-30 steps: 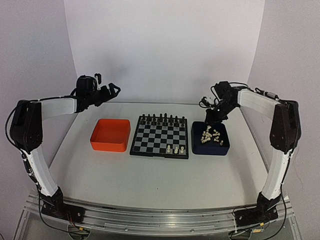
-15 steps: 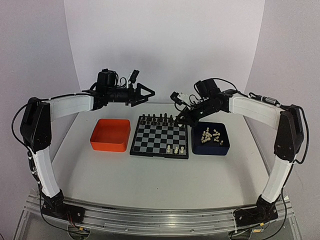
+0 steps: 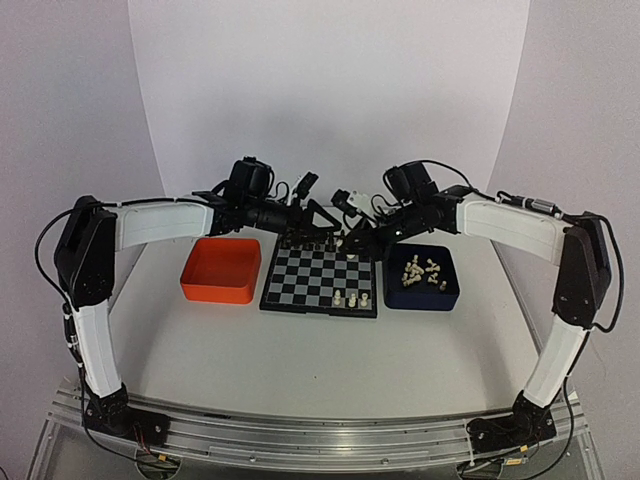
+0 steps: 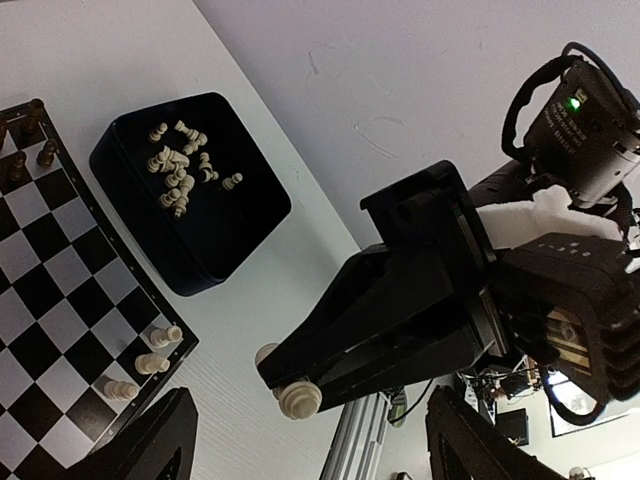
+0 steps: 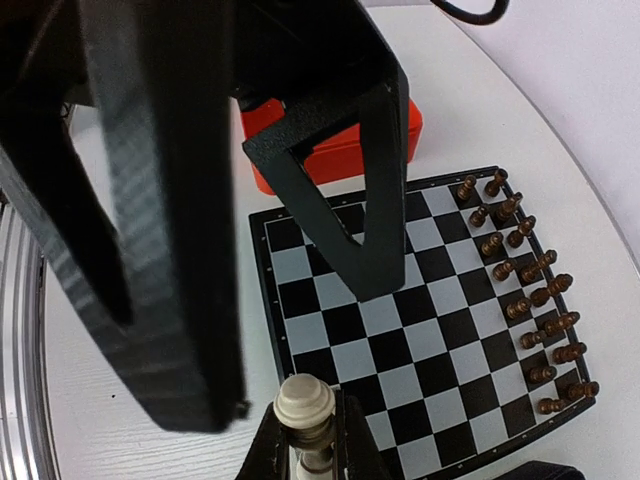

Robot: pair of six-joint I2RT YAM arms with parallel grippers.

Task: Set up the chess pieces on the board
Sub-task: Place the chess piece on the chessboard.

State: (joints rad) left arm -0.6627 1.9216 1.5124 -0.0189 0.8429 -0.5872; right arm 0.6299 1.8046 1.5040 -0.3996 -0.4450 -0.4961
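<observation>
R gripper is clamped on one small cream-white plastic chess piece. The piece is pinched at the fingertips w/ its rounded head protruding, and it hangs above the far-right corner area of the small square chessboard with black and pale grey checks and a black frame. L gripper is raised over the chessboard's far edge, just beside the R gripper and facing it tip to tip. Its fingers are spread wide and hold nothing. Small black chess pieces stand along the far rows, partly hidden by both grippers. Three cream-white pieces stand upright on the near-right squares. More of them lie in a loose heap inside the dark blue square tray, just beside the chessboard's right edge. An orange square tray sits just beside the left edge. Contact btw. the trays and the frame cannot be determined.
</observation>
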